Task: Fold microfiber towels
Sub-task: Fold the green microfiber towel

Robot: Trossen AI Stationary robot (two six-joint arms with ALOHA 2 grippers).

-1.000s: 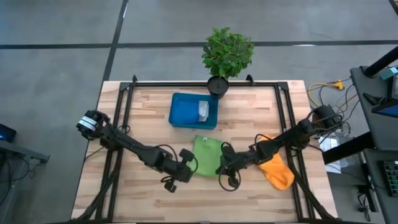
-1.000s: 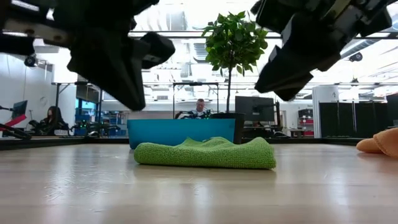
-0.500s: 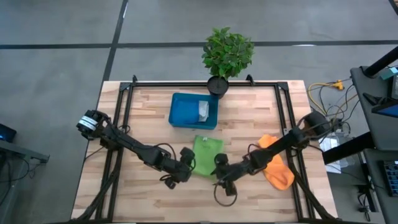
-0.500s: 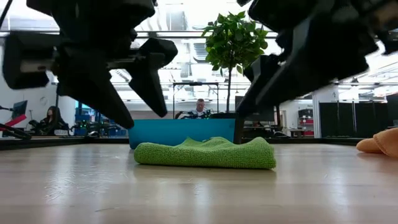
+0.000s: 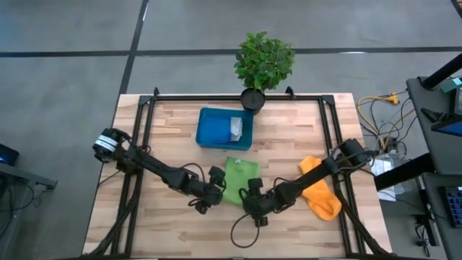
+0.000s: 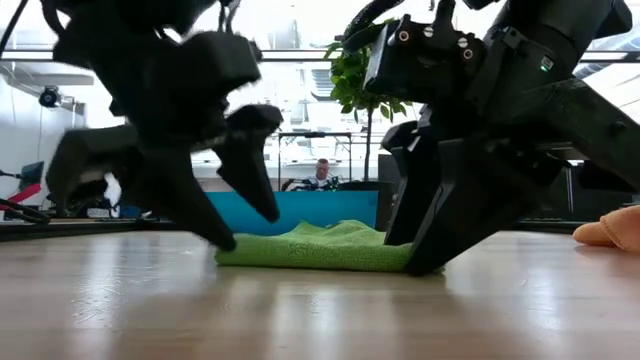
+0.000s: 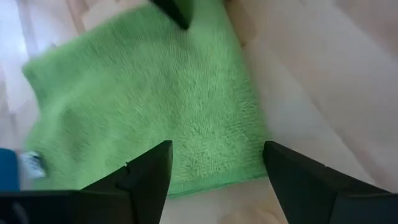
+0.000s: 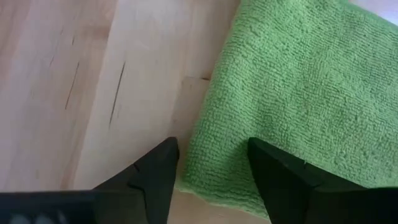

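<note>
a: how are the near corners approached?
b: the left gripper [image 5: 214, 193] and right gripper [image 5: 253, 201], both spread, are lowered onto the table [image 5: 173, 227], so the green towel [image 5: 240, 177] is flanked.
a: and farther back?
b: the blue tray [image 5: 214, 130], with cloth inside.

Even light from above, strong backlight at table height

From overhead we see the tabletop [image 5: 289, 137] evenly lit, with only soft shadows under the arms. At table height, bright ceiling lights and windows behind turn both arms into near-black shapes, and the left end effector [image 6: 225, 200] is smeared by motion blur. The wood there shows a pale sheen. Up close, the green towel [image 8: 298, 93] is sharp in one wrist view, softer in the other.
</note>
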